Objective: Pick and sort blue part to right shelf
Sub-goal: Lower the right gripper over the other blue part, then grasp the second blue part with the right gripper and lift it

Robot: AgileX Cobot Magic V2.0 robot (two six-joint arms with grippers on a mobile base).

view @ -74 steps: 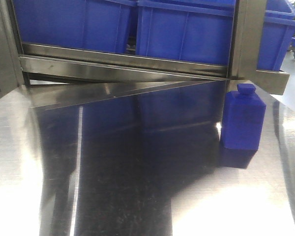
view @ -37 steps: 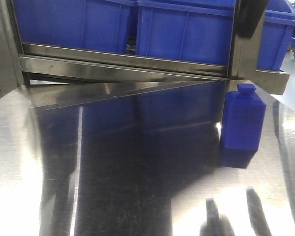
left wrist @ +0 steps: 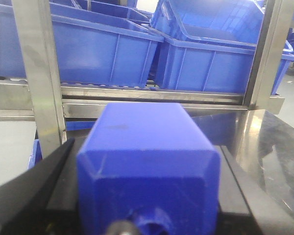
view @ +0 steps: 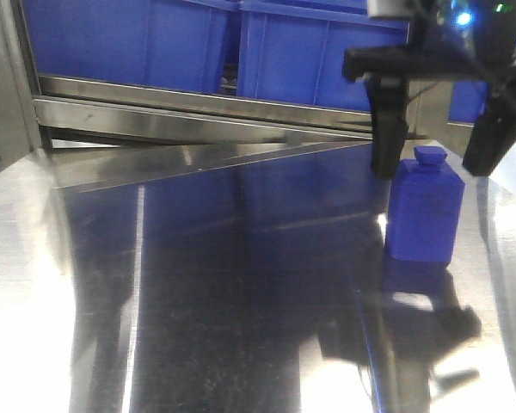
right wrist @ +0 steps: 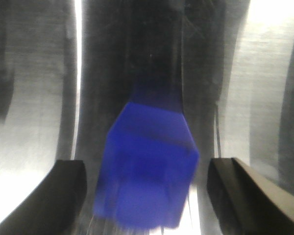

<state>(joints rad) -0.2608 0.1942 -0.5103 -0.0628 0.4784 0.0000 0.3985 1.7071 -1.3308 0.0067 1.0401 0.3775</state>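
The right end effector (view: 432, 169) hangs over the blue part (view: 426, 215) with its jaws spread wide and nothing in its grip. From the front, its two black fingers (view: 387, 129) point down on either side of the part's small cap. One tip sits just beside the upper shoulder on the side toward the tabletop's middle. Whether it touches cannot be told. The other tip stands clear, beyond the part's outer side. The right wrist view is blurred, but it shows the same part in the gap between the fingers (right wrist: 63, 196), with bare metal visible on both sides of it.

The blue part is a bottle-shaped block standing upright on the polished steel tabletop (view: 198, 301). It is near the right edge, toward the far right corner, and its reflection lies on the surface in front of it. Just behind it runs the brushed-metal front rail (view: 198, 107) of the right shelf (left wrist: 36, 73), with large blue bins (view: 138, 43) sitting above the rail.

The left end effector (left wrist: 147, 149) is closed on a second blue part (left wrist: 142, 127). Its black fingers press against both flanks of the block, which fills the lower half of the left wrist view. Beyond it stand the shelf's steel uprights and more of the bins.
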